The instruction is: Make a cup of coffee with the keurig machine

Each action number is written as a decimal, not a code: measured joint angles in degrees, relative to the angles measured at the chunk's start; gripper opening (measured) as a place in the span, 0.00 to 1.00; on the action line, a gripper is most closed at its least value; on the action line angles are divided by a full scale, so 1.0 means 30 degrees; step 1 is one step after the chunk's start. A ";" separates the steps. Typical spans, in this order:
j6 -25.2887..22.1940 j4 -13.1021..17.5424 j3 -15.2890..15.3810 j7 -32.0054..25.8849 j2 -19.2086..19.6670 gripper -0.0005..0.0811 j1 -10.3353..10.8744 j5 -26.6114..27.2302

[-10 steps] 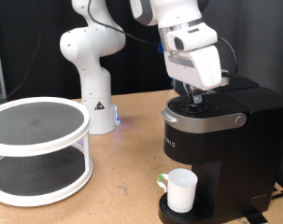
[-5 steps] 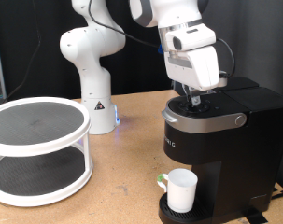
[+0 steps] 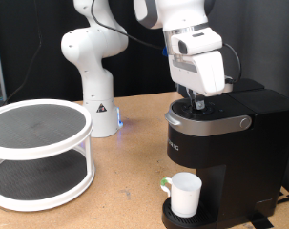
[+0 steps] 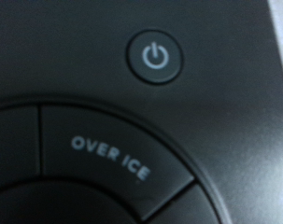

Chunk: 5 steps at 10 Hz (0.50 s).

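The black keurig machine point(image 3: 220, 153) stands at the exterior view's right with its lid down. The white cup point(image 3: 185, 194) sits on the drip tray under the spout, with a greenish mark near its rim. My gripper point(image 3: 194, 99) hangs straight down right over the machine's top panel, fingers close to or touching it. The wrist view is filled by the panel: a round power button point(image 4: 155, 56) and a curved key marked "OVER ICE" point(image 4: 111, 159). No fingers show in the wrist view. Nothing is seen held.
A white two-tier round rack point(image 3: 37, 153) with dark mesh shelves stands at the exterior view's left. The white robot base point(image 3: 92, 76) rises behind, on the wooden table point(image 3: 125, 191).
The gripper has lowered very slightly toward the machine's top; otherwise nothing has visibly moved.
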 joint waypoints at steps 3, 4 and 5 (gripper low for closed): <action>-0.1768 0.0950 -0.0020 0.0033 0.0534 0.02 -0.0007 0.0096; -0.2639 0.1448 -0.0077 0.0034 0.0841 0.02 -0.0032 0.0321; -0.3730 0.2077 -0.0181 0.0032 0.1213 0.02 -0.0060 0.0666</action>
